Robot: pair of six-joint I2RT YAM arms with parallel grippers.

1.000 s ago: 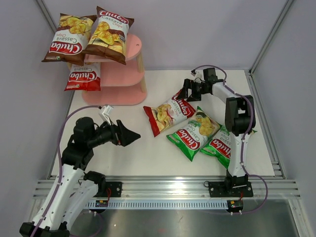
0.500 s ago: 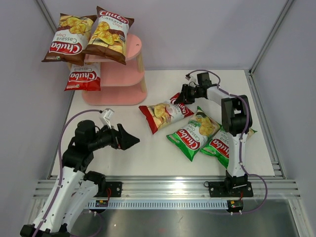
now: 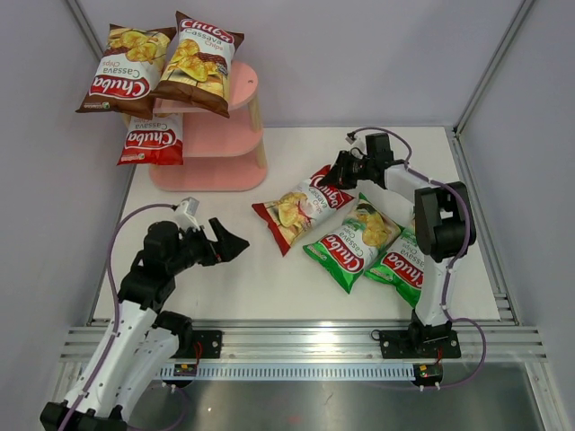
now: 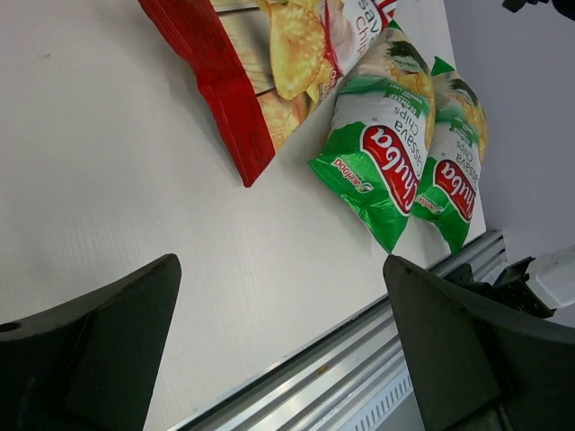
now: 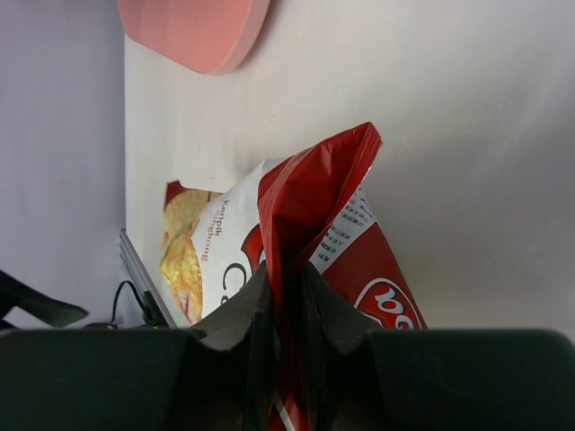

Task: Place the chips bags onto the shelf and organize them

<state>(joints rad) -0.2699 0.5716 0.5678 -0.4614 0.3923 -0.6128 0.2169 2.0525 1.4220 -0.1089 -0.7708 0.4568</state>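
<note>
A red-white chips bag (image 3: 301, 208) lies mid-table. My right gripper (image 3: 341, 171) is shut on its crumpled red top edge; the right wrist view shows that edge (image 5: 319, 189) pinched between the jaws of this gripper (image 5: 286, 283). Two green chips bags (image 3: 352, 238) (image 3: 402, 260) lie overlapping to its right. The pink shelf (image 3: 235, 135) stands at the back left, with two brown bags (image 3: 121, 72) (image 3: 198, 61) on top and a red-white bag (image 3: 151, 141) on the middle board. My left gripper (image 3: 229, 242) hovers open and empty over the front left of the table.
In the left wrist view, the red-white bag (image 4: 260, 72) and both green bags (image 4: 382, 153) (image 4: 454, 162) lie beyond the open left gripper (image 4: 280, 269). A metal rail (image 3: 305, 339) runs along the table's near edge. Grey walls close in on all sides.
My right gripper has shut on the red-white bag's top edge and nudged the bag a little to the left. My left arm has moved lower, still open.
</note>
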